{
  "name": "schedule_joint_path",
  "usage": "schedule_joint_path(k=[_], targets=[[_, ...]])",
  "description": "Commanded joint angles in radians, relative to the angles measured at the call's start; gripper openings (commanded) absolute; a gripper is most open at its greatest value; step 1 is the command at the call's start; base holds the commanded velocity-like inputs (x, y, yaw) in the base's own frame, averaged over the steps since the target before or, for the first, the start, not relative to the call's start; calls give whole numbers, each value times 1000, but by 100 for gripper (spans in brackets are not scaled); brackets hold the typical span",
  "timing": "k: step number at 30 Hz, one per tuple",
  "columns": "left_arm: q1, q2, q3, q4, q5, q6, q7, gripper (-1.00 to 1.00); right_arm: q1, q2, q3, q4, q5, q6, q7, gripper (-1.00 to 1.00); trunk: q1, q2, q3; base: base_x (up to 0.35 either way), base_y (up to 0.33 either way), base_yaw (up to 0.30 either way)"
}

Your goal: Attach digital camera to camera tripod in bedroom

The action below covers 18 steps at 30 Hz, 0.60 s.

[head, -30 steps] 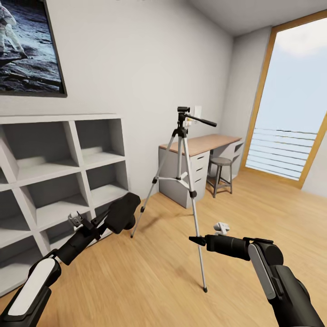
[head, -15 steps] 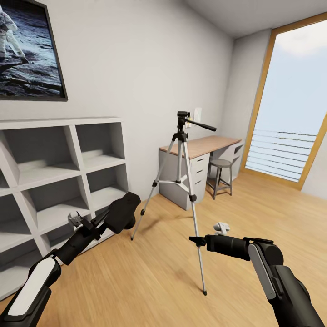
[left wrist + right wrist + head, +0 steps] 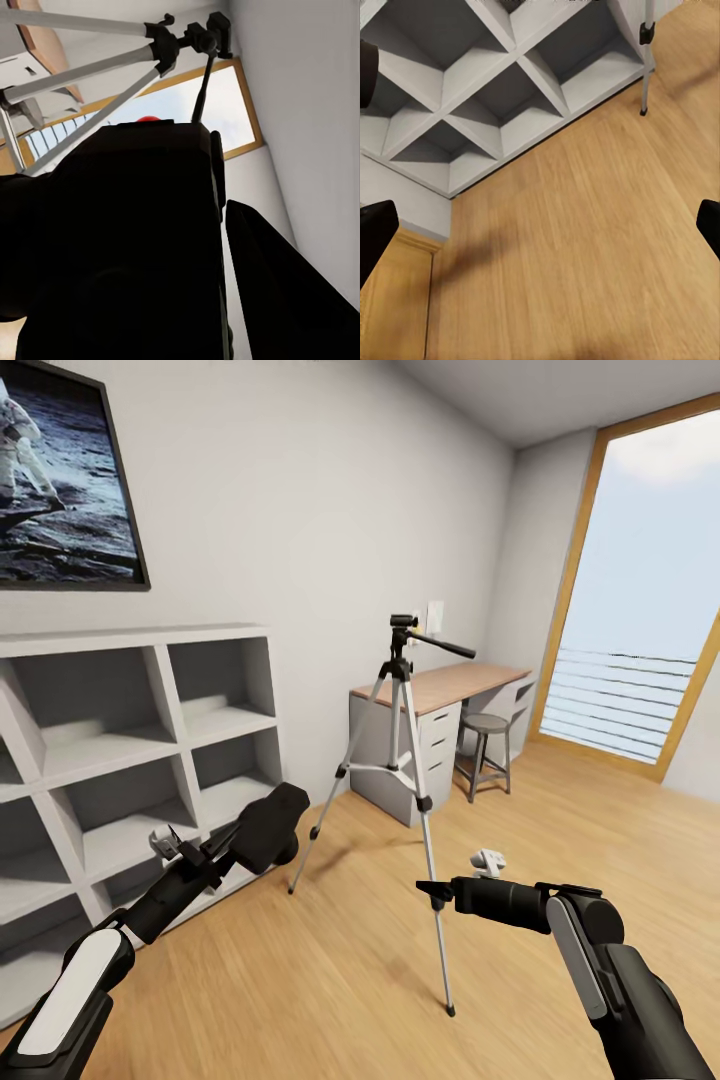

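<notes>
Left tool (image 3: 255,838) clamped on the digital camera (image 3: 268,828) low beside the white cube shelving (image 3: 130,740), right tool (image 3: 428,889) spread wide and empty, camera tripod (image 3: 405,760) upright between them on the plank floor (image 3: 340,980), table (image 3: 440,685) behind

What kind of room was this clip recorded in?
Probably a bedroom or home study: white cube shelving on a pale wall, a desk with a stool, wood plank floor and a tall window.

1. Bright daylight enters through the tall oak-framed window (image 3: 640,590) at far right.
2. Soft shadows fall leftward on the light wood plank floor (image 3: 330,960).
3. Left wrist view: the near black camera body (image 3: 120,247) is an unlit silhouette.
</notes>
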Motion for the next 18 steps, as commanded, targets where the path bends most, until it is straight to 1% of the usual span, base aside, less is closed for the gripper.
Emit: schedule_joint_path(k=[1, 4, 12, 18], targets=[[-1, 0, 1, 0, 6, 7, -2, -100, -1, 0, -1, 0, 4, 5, 7, 100, -4, 7, 2, 0, 0, 0], [-1, 0, 1, 0, 6, 7, -3, -100, -1, 0, -1, 0, 4, 5, 9, 100, -16, 28, 12, 0, 0, 0], [-1, 0, 1, 22, 6, 7, -62, -100, -1, -1, -2, 0, 1, 5, 11, 100, -46, 84, 37, 0, 0, 0], [-1, 6, 1, 37, 6, 7, -77, -100, -1, -2, -2, -1, -1, 5, 12, 100, -69, 126, 55, 0, 0, 0]])
